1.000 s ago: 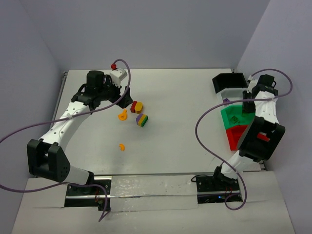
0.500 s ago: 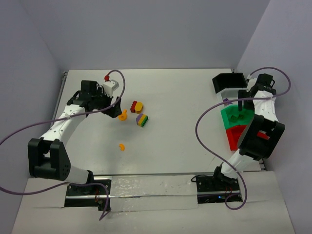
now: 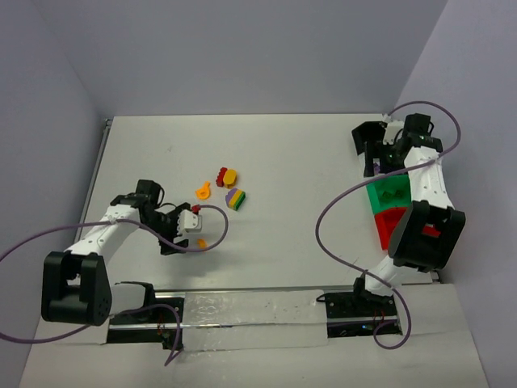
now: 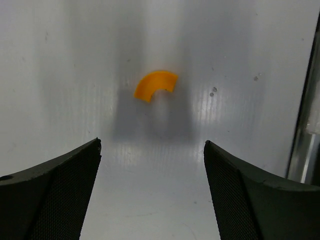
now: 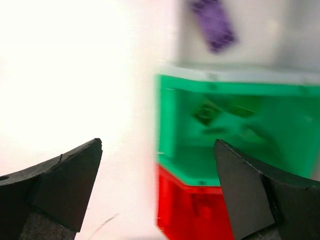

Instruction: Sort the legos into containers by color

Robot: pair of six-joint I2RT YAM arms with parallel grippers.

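Note:
Several legos lie mid-table: a red piece, a yellow one, an orange one and a stacked purple-yellow-green block. An orange curved piece lies alone nearer the front. My left gripper hangs open just short of it, holding nothing. The containers stand in a row at the right: black, white, green and red. My right gripper is open and empty over the row's left edge. A purple piece lies in the white bin.
Purple cables loop over the table beside both arms. A metal rail runs along the table's near edge, close to the orange curved piece. Grey walls enclose the table at the back and both sides.
My left arm has swung from the far lego cluster back toward the front, to the lone orange curved piece. My right gripper has opened and shifted from over the green bin toward the white and black bins.

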